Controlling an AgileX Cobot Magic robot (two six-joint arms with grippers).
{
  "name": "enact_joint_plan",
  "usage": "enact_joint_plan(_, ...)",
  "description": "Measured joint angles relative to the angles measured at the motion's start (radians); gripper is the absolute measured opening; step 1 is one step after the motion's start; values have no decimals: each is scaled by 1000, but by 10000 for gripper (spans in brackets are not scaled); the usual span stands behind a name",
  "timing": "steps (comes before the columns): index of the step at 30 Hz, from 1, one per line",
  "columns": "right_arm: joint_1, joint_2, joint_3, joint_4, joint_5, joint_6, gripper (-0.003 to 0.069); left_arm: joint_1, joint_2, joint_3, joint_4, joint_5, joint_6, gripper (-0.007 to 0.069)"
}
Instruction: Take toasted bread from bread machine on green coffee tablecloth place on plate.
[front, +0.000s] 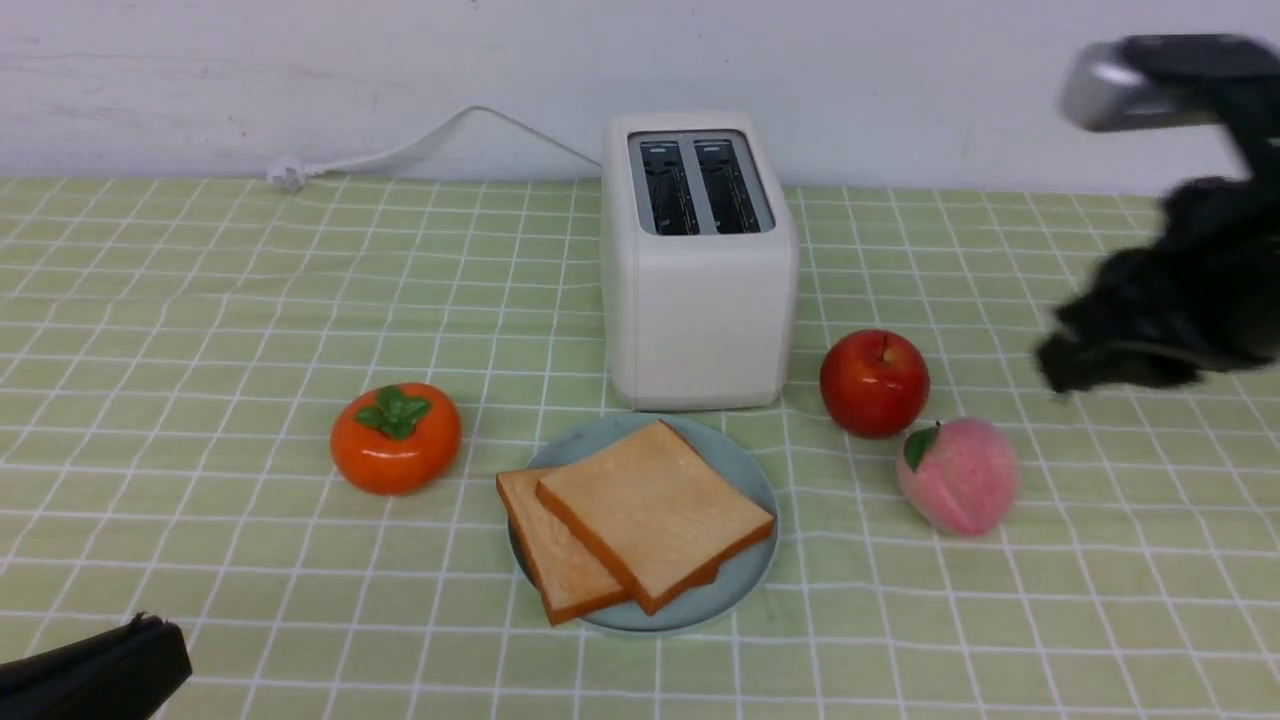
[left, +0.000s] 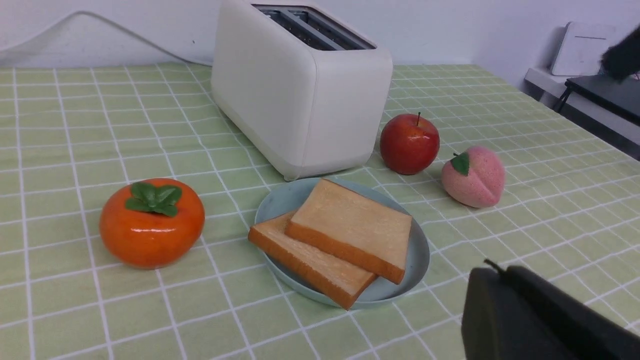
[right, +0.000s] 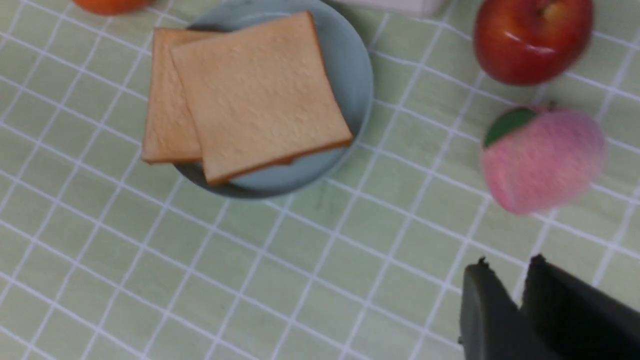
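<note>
orange persimmon (front: 396, 438), red apple (front: 874, 383) just beside pink peach (front: 958, 477), white wall (front: 300, 80)

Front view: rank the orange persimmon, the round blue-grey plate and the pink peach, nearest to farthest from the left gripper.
1. Orange persimmon, left side.
2. Round blue-grey plate, centre.
3. Pink peach, right side.

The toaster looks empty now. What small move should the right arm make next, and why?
Probably just withdraw the right gripper to rest. Both slices already lie overlapped on the plate, the toaster slots are empty, and the gripper holds nothing.
</note>
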Motion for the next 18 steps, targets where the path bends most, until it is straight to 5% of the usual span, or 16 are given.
enact_joint_plan(6,0,-370,243,-54,36,76,-1,0,-108,-6,21,3,0,-13)
enact_joint_plan(15,0,-890,549,-143,18,275,-1,0,-147,-6,-3,70,0,-13)
enact_joint_plan(18,0,-1054,642,-220,-101,327,1,0,-147,-6,-19,118,0,-13)
